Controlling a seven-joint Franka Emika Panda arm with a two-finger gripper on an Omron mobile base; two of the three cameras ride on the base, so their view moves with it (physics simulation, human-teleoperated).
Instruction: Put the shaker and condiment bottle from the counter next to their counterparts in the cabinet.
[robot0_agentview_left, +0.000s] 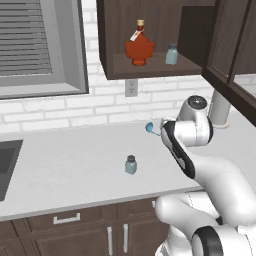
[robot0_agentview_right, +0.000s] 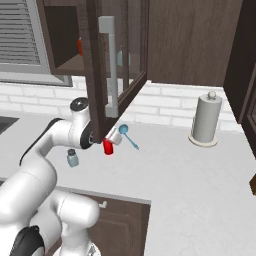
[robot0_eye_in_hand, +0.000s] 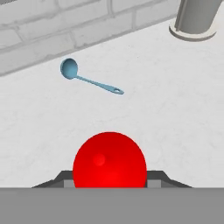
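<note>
1. Left base view: shaker (robot0_agentview_left: 130, 164) stands upright on the counter (robot0_agentview_left: 75, 170), well in front of the wall. Up in the cabinet (robot0_agentview_left: 150, 70), a maple-leaf syrup bottle (robot0_agentview_left: 139, 47) and a second shaker (robot0_agentview_left: 172, 54) sit on the shelf, slightly apart. A blue ladle (robot0_agentview_left: 151, 128) lies behind the arm.
2. Right base view: red condiment bottle (robot0_agentview_right: 108, 146) hangs just above the counter in the gripper (robot0_agentview_right: 111, 141), below the open cabinet door (robot0_agentview_right: 117, 65). A paper towel roll (robot0_agentview_right: 206, 120) stands well to the right.
3. Hand view: the jaws are closed against the red bottle's sides, seen end-on from above.
</note>
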